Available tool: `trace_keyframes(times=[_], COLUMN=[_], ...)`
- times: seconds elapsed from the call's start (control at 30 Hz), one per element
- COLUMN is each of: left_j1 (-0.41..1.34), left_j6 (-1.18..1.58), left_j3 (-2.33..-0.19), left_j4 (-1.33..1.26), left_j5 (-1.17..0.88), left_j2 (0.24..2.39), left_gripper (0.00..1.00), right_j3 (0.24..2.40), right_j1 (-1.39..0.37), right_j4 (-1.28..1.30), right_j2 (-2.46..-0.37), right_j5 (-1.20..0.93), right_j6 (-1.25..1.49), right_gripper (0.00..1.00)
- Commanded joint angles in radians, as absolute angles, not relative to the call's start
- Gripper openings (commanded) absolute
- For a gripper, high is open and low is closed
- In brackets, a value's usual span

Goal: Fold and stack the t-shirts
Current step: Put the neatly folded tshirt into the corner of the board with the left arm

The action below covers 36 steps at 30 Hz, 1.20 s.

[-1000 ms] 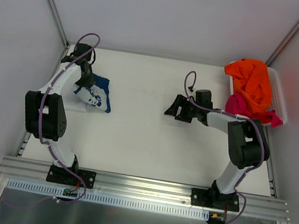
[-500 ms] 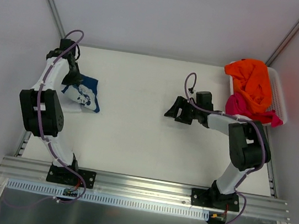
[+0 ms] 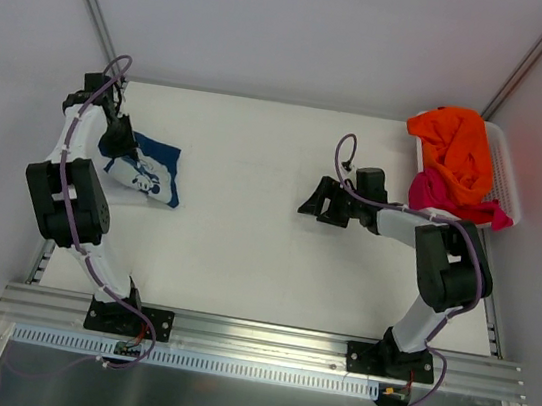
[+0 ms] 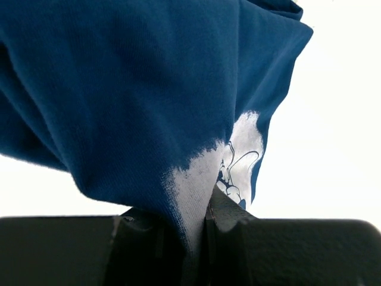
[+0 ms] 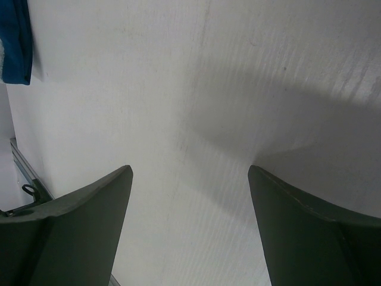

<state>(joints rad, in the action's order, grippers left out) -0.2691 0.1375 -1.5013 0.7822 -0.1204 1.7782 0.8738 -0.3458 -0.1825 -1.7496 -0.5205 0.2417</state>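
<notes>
Altogether four t-shirts: navy (image 3: 161, 162), orange (image 3: 455, 148), pink (image 3: 432, 190), white.

Left tool (image 4: 205, 217) pinches the navy t-shirt (image 4: 137, 89); right tool (image 5: 190, 173), seemingly hovering low, gapes wide.

From above, the left arm (image 3: 61, 202) hid part of the navy t-shirt (image 3: 158, 169); the orange t-shirt (image 3: 457, 148) covered most of the magenta-pink t-shirt (image 3: 442, 195).

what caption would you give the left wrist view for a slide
Left gripper pinching a fold of the navy blue t-shirt, its white print beside the grip
</notes>
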Motion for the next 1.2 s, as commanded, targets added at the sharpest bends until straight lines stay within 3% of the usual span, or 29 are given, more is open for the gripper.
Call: trace_keyframes(times=[0.0,0.7,1.17], left_j1=[-0.296,-0.373,-0.414], left_j6=[0.117,0.161,0.21], left_j3=[-1.537,-1.546,-1.465], left_j4=[0.807,0.793,0.781], left_j5=[-0.192,-0.167,0.036], left_j2=[1.733,1.626,1.683], left_gripper=[0.0,0.0,0.0], right_j3=[0.831,0.822,0.815], right_j1=[-0.35,-0.35,-0.35], right_j4=[-0.107,-0.113,-0.118], right_j2=[-1.747,-1.761,-1.761], right_j5=[-0.5,-0.511,-0.515], right_j6=[0.21,0.206,0.204], right_gripper=[0.84,0.84,0.84])
